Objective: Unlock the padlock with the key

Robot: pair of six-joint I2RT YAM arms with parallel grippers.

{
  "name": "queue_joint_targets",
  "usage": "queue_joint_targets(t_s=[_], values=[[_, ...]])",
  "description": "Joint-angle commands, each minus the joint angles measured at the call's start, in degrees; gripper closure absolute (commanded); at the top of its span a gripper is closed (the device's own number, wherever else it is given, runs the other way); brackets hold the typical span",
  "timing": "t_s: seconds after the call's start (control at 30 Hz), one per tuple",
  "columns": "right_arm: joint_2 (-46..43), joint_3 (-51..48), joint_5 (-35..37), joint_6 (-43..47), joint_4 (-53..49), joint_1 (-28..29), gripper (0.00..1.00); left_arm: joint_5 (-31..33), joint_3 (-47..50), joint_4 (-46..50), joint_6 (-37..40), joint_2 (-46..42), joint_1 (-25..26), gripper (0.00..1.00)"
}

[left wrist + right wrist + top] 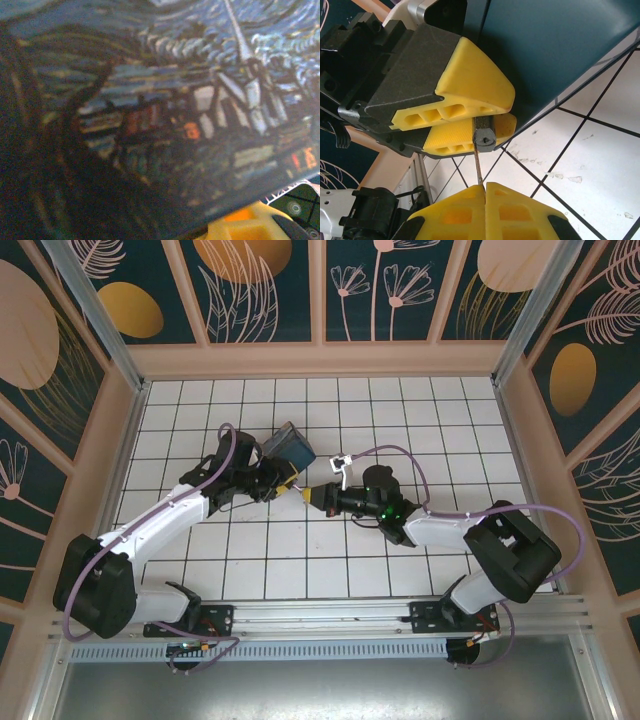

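We clamp the tiny dark padlock (484, 136) in our left fingers (475, 75) just beside the blue starry-night painted box (560, 45), keyhole end facing our right fingers (520, 215), which pinch together on the thin metal key (478, 170) so its blade can enter straight.
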State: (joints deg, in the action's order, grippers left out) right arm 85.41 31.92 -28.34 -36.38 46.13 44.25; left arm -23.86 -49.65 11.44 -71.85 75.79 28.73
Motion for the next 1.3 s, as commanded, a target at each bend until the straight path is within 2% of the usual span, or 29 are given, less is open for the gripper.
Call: queue_joint_targets(t_s=[0.0, 0.97, 1.27], values=[[-0.1, 0.4, 1.0, 0.1, 1.5, -0.3, 1.0, 0.5, -0.5, -1.6, 0.6, -1.8, 0.1, 0.82], [3.2, 0.8, 0.4, -1.6, 1.6, -0.1, 1.0, 1.9, -1.3, -0.7, 1.0, -1.9, 0.1, 0.84], [0.3, 0.0, 0.9, -1.3, 1.6, -0.1, 1.0, 2.5, -1.1, -0.2, 1.5, -1.7, 0.1, 0.85]])
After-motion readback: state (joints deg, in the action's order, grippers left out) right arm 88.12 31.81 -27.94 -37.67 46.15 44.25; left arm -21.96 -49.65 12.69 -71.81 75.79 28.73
